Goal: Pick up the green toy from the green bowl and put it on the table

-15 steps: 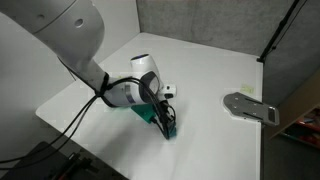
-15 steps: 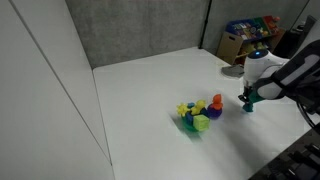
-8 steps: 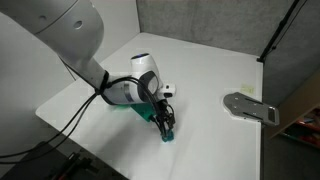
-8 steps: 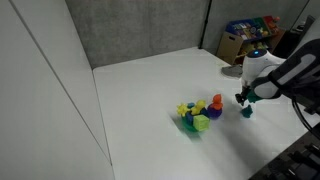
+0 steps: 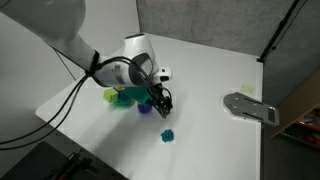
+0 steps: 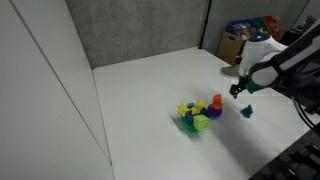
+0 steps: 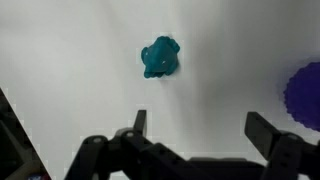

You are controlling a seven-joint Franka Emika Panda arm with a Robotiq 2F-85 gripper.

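In an exterior view we see a white worktop (image 5: 205, 70) with rounded edges, backed by a grey wall (image 5: 200, 20). A black pole (image 5: 282, 28) leans at the far corner. The arm (image 5: 115, 70) reaches in over the worktop, and its dark fingers (image 5: 160, 103) hang above the surface, near the green bowl (image 5: 127, 97). The green toy (image 5: 168, 134) lies on bare worktop, apart from the bowl and clear of the fingers. A purple piece (image 5: 143, 109) sits just beside the bowl. A grey metal plate (image 5: 250, 106) lies flat well away, near the worktop's edge.

In an exterior view from elsewhere, a white panel (image 6: 40, 90) closes one side of the worktop (image 6: 150, 80), and the grey wall (image 6: 140, 30) stands behind. A shelf (image 6: 247, 35) of coloured packets shows past the far corner. The green bowl (image 6: 189, 125) holds yellow toy pieces (image 6: 192, 110) and an orange-and-purple toy (image 6: 216, 102) stands by it. The green toy (image 6: 247, 112) rests alone on the surface, with the fingers (image 6: 236, 92) above and beside it, not touching.

In the wrist view the fingers (image 7: 138, 122) are spread wide with nothing between them. The green toy (image 7: 160, 57) lies on the white worktop (image 7: 70, 60) beyond their tips. A blurred purple shape (image 7: 305, 95) sits at the edge of the picture.
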